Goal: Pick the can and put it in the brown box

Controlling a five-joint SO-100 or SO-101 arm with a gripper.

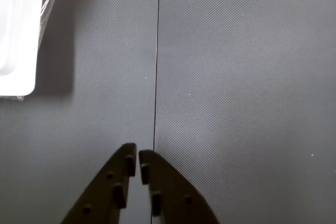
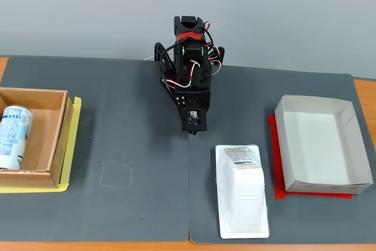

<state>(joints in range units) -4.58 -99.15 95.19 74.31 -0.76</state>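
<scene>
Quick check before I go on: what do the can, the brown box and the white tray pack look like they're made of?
The can: likely thin metal, with a glossy white and light blue printed wall and a silvery rim. The brown box: corrugated cardboard, matte brown, its wall edges raw and thick. The white tray pack: probably moulded plastic, smooth with a slight sheen and rounded corners; the wrist view hints at clear film.

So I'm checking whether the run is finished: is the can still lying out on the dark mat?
No, in the fixed view the can lies inside the brown box, at the mat's left edge.
</scene>
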